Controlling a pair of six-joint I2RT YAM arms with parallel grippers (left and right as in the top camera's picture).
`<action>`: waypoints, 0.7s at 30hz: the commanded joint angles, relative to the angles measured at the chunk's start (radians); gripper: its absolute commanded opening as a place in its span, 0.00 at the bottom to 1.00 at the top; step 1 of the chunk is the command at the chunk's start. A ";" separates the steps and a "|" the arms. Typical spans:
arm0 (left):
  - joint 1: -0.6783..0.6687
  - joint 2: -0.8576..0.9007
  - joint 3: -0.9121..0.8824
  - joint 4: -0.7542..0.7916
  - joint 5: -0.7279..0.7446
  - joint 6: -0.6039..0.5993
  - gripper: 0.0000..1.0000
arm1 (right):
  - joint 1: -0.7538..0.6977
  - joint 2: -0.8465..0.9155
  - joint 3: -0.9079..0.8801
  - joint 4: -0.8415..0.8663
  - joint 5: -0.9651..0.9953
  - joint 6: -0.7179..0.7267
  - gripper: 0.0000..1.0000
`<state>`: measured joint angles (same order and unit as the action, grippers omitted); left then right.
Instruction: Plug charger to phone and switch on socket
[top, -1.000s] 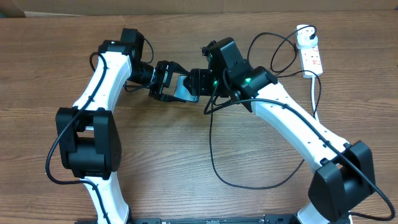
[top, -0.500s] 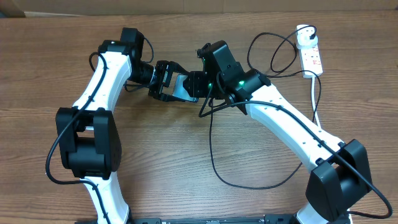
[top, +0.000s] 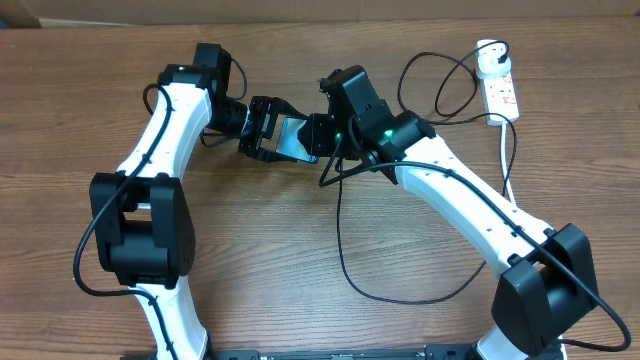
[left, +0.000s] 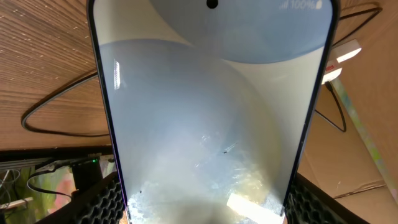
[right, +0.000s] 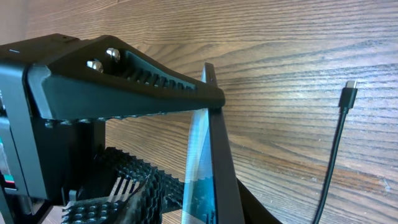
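The phone (top: 296, 140) is held up off the table between both arms, its screen lit pale blue (left: 211, 112). My left gripper (top: 266, 133) is shut across its width, a ribbed pad (left: 102, 202) on each long edge. My right gripper (top: 318, 131) straddles the phone's other end, which shows edge-on (right: 216, 162). One pad (right: 163, 194) faces the glass and the other jaw faces the back. The charger, a thin black cable (top: 340, 235), loops over the table, and its connector tip (right: 349, 93) lies loose on the wood. The socket (top: 503, 95) lies at the far right.
A round white plug adapter (top: 489, 62) sits in the socket's far end. The socket's white cord (top: 506, 150) runs down the right side. The black cable curls around my right arm (top: 470, 205). My left gripper's finger (right: 124, 81) fills the upper left of the right wrist view.
My right gripper has shifted slightly left onto the phone's end and its jaws have narrowed around it. The left gripper and phone have stayed put.
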<state>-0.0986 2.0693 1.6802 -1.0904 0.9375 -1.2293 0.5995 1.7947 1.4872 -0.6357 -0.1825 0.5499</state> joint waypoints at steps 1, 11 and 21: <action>-0.007 0.003 0.034 0.007 0.020 -0.014 0.04 | 0.007 0.003 0.018 0.004 0.010 0.027 0.28; -0.007 0.003 0.034 0.008 0.021 -0.013 0.04 | 0.008 0.003 0.018 0.000 0.026 0.051 0.04; -0.006 0.003 0.034 0.022 -0.020 -0.012 0.04 | 0.003 0.003 0.018 -0.001 0.039 0.053 0.04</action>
<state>-0.0963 2.0693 1.7016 -1.0569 0.9474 -1.2358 0.6147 1.8080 1.4826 -0.6716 -0.1673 0.6025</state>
